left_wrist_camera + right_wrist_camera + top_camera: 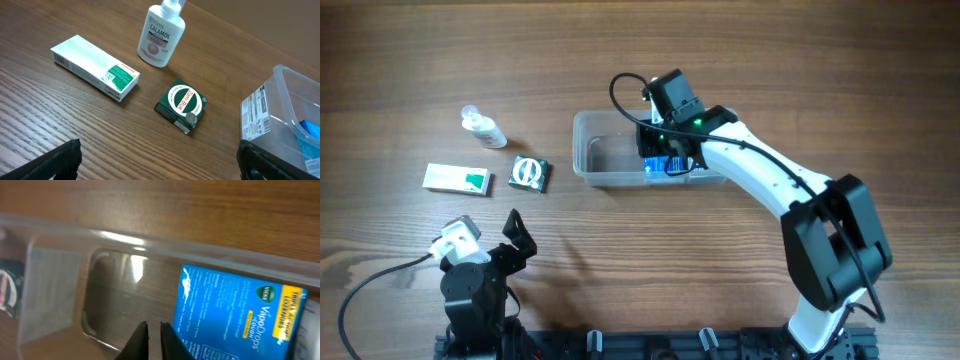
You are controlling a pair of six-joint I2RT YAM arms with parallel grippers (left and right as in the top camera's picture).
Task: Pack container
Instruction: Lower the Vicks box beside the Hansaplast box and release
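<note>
The clear plastic container (588,150) stands at the table's middle. A blue VapoDrops box (665,166) lies in its right half. My right gripper (665,140) hangs over the tub, shut and empty. In the right wrist view its fingertips (152,327) sit just left of the blue box (235,315), above the tub's bare floor (120,295). My left gripper (517,232) is open and empty at the front left, above bare wood in the left wrist view (160,160). The tub's corner (287,95) shows at that view's right.
Left of the tub are a dark green Zam-Buk box (530,174) (182,105), a white and green carton (458,179) (95,67) and a white Calamol bottle (485,128) (161,36) standing upright. They are spaced apart on the wood.
</note>
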